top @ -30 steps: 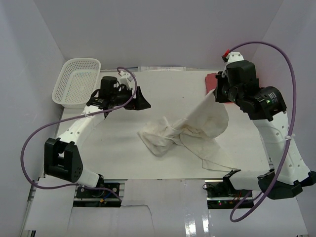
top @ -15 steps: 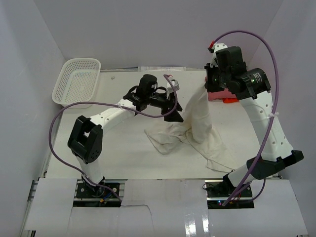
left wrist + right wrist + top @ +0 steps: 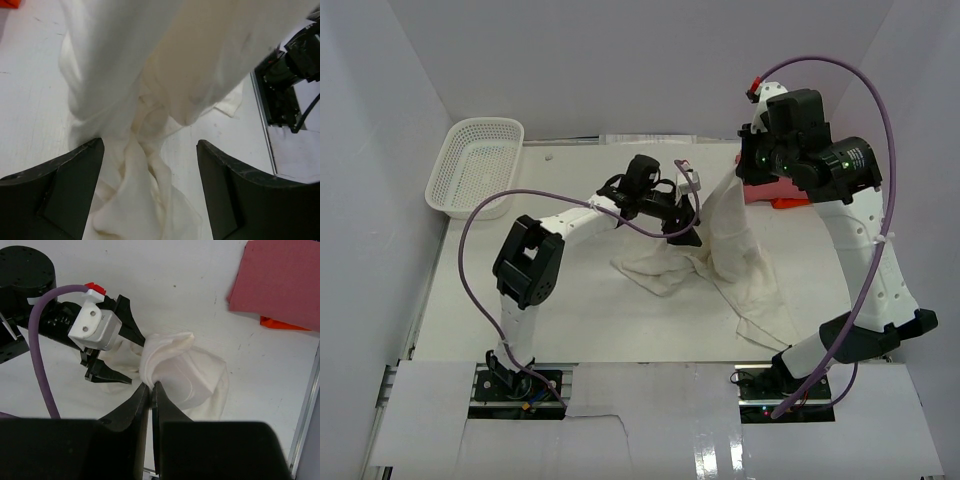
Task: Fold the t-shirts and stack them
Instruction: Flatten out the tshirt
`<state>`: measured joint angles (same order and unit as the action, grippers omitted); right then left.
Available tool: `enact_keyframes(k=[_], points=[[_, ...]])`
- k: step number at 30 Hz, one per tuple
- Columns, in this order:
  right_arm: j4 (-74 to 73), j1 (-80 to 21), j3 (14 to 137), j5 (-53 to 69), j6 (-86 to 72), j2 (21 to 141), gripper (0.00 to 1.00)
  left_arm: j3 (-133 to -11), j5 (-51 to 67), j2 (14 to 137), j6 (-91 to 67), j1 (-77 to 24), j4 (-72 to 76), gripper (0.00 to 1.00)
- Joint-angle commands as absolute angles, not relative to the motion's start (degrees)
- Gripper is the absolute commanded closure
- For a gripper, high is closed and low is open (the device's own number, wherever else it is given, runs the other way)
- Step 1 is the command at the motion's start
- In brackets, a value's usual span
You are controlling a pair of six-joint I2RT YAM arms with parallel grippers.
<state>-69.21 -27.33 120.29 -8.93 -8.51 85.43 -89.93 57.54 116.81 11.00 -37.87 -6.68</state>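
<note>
At the far-right middle of the white tabletop (image 3: 520, 300), the plain cream-white cotton t-shirt (image 3: 732, 240) hangs as a twisted column from the right gripper (image 3: 150, 386), whose two black fingers are pinched tight on a bunched fold at the top of the cloth; the rest trails down onto the table as a crumpled heap toward the left arm and a flatter tail toward the near edge; the long axis of the lifted part therefore runs steeply downward from that pinch, leaning toward the near side.

The left gripper (image 3: 149, 150) has its jaws spread wide and grasps nothing; in its own wrist view the hanging column lies straight ahead, centred on the gap between the fingers, and just short of them; whether cloth already touches a finger cannot be told. Judged from this, the left arm is the nearer one to the lower stretch of the shirt, and a second grasp would call for a short advance along the line it already points.

The plain red folded t-shirt (image 3: 280, 282) lies flat at the far right, apart from the cream one, with a small orange object (image 3: 280, 324) showing at its near edge.
</note>
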Motion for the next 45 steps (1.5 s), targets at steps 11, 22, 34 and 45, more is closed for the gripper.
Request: enact_keyframes(k=[11,22,34,45], points=[[-68.4,-26.6,122.6,-6.9,-8.1,86.0,0.92,-83.3,48.7,110.1,11.0,-36.3,6.5,0.13],[-69.2,-26.7,122.1,-5.8,-8.5,85.1,0.92,-93.7,49.6,121.4,10.5,-36.5,7.2,0.16],[-66.2,-26.5,122.7,-4.4,-9.2,88.8,0.92,-103.5,38.6,123.4,7.9,-35.6,-9.0,1.00],[-60.8,-27.2,131.1,10.2,-11.0,96.2,0.92,-111.8,-3.0,105.1,10.2,-36.0,-25.4,1.00]])
